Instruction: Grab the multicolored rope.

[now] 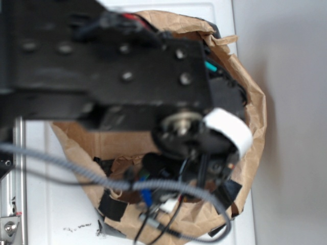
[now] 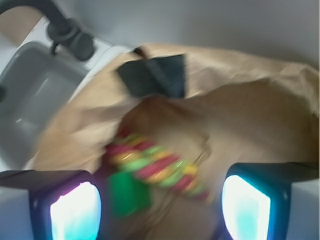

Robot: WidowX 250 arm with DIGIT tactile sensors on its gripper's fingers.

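The multicolored rope (image 2: 155, 165), striped red, yellow and light green, lies inside a brown paper bag (image 2: 240, 105) in the blurred wrist view. It runs from upper left to lower right. My gripper (image 2: 160, 210) is open above it, one glowing pad (image 2: 75, 210) at the left and the other at the right, nothing between them. The rope sits just beyond the gap and apart from both pads. In the exterior view the black arm (image 1: 112, 66) covers the bag's inside, so the rope is hidden there.
A green block (image 2: 129, 192) lies against the rope's near side. A black patch (image 2: 155, 75) is on the bag's far wall. A grey sink (image 2: 35, 95) with a dark faucet (image 2: 67, 32) lies left of the bag. Cables (image 1: 76, 171) cross the bag (image 1: 255, 117).
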